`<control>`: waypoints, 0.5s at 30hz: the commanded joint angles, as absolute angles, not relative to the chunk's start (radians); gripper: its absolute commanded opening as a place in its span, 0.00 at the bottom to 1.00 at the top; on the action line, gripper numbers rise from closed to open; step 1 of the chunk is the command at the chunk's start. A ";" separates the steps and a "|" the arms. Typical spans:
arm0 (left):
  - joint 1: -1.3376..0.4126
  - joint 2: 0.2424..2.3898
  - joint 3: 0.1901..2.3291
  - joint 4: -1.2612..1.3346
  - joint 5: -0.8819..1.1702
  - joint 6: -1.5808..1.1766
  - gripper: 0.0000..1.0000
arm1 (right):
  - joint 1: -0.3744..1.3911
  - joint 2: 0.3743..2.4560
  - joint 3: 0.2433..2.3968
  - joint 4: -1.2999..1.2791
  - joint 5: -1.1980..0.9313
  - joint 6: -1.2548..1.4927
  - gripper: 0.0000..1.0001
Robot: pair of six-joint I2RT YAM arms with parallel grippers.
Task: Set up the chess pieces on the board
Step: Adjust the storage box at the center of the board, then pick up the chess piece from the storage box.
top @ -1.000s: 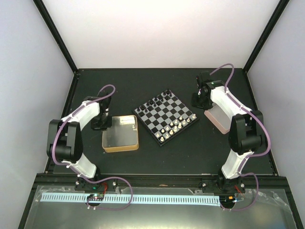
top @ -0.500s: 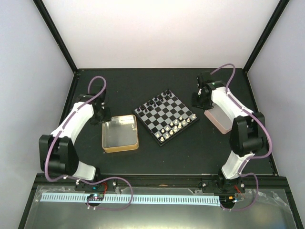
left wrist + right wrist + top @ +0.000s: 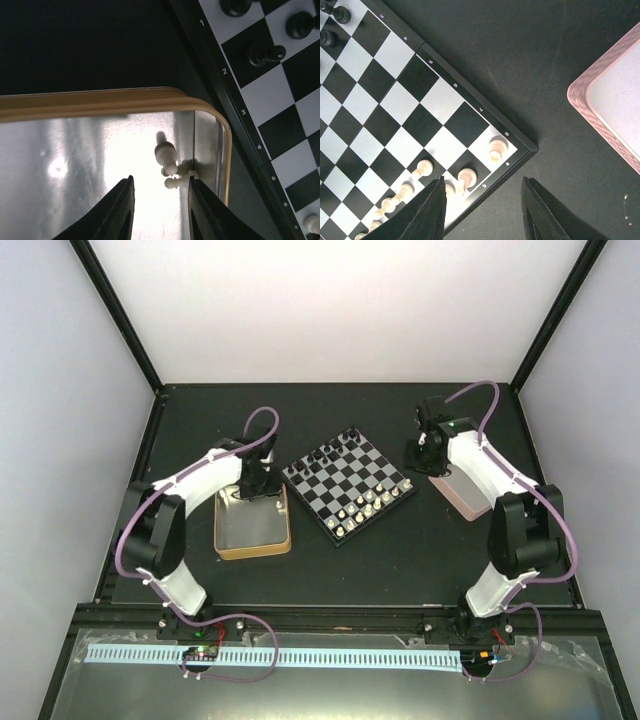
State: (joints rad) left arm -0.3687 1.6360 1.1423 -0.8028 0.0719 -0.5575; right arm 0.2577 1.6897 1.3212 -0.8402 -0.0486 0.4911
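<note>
The board (image 3: 340, 480) lies mid-table, turned like a diamond. Black chess pieces (image 3: 330, 451) stand along its far-left edge and cream-white ones (image 3: 365, 504) along its near-right edge. My left gripper (image 3: 258, 483) hangs over the far right corner of the gold-rimmed tin (image 3: 252, 548). In the left wrist view it (image 3: 161, 181) is open, and a cream-white pawn (image 3: 166, 156) lies just ahead of its fingertips by the tin's wall. A second cream-white pawn lies beside the first. My right gripper (image 3: 420, 452) is open and empty, above the board's right corner (image 3: 517, 145) in the right wrist view (image 3: 483, 181).
A pinkish tray (image 3: 462, 496) sits right of the board, under my right arm; its rim (image 3: 600, 117) shows in the right wrist view. The tin's gold rim (image 3: 100, 100) runs close to the board's dark border (image 3: 235, 125). White walls enclose the dark table.
My left arm has swung from the tin's left side to its far right corner, and its jaws have gone from shut to open. The right arm has barely shifted.
</note>
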 commanded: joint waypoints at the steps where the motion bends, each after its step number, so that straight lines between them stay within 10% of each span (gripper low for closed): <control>1: -0.379 1.707 1.184 -0.707 0.105 -0.512 0.31 | 0.262 1.645 1.308 -0.809 -0.049 0.511 0.43; 15: -0.379 1.803 1.218 -0.742 0.105 -0.493 0.26 | 0.262 1.618 1.283 -0.807 -0.032 0.528 0.43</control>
State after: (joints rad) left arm -0.3790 1.7813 1.1877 -0.7242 0.1154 -0.5041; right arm 0.2577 1.6535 1.2949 -0.8219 -0.0475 0.5095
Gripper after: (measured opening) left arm 0.262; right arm 0.429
